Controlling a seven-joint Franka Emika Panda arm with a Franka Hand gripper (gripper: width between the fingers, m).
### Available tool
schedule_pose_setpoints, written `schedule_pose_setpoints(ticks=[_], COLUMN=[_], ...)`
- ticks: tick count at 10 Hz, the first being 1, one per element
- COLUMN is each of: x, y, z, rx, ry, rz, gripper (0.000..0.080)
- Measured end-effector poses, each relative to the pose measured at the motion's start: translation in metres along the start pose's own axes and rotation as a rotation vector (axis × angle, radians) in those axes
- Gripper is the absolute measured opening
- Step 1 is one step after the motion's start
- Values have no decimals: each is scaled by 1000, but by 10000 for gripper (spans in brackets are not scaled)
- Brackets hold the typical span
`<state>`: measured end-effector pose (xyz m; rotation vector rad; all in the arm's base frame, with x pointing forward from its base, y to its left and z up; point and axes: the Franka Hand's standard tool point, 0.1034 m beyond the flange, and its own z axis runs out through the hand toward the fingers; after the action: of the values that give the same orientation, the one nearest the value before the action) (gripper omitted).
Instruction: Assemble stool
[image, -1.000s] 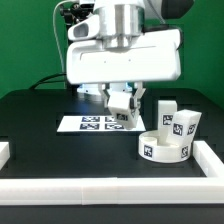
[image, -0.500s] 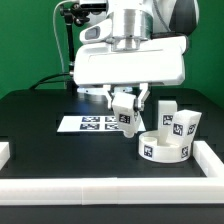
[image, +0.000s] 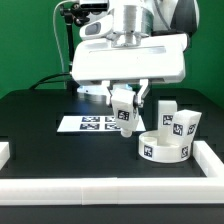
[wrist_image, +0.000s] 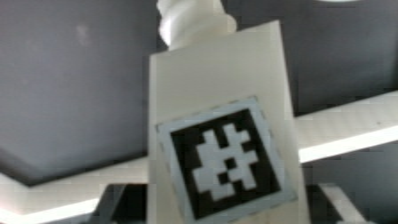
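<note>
Hard white plastic: light, stiff, probably slick. Pinched in gripper's (image: 125, 100) narrow jaws, leg (image: 125, 114) aloft at ten o'clock from seat (image: 161, 150). Best held across flat sides, mid-body.

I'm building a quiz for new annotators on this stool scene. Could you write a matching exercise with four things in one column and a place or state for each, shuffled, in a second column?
Things:
1. held leg
2. round seat
3. marker board
4. front rail

Places or states:
A. lies flat on the table, carrying only tags
B. clamped in the gripper, tilted
C. runs along the table's near edge
D. sits at the exterior view's right, with two legs standing in it

Pairs: 1-B, 2-D, 3-A, 4-C
</note>
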<state>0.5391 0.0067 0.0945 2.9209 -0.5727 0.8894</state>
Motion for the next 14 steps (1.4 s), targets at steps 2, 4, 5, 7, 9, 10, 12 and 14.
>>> schedule_pose_setpoints(ticks=[2,4,5,7,9,10,12,14], x=[-14,-19,-19,-20,-17,-13,-16,-16], y=[-6,-15,-16,-15,-22,-28,-37,-36], z=[1,-5,-7,-5,-11,-17,-19,-18], rx=[-9,2,3,-1,14,26,37,36], ry=[-13,-69,-68,-70,-61,-53,-50,-52], rz=[10,25,39,33,29,28,14,14], gripper=[327,327,327,327,327,327,327,327])
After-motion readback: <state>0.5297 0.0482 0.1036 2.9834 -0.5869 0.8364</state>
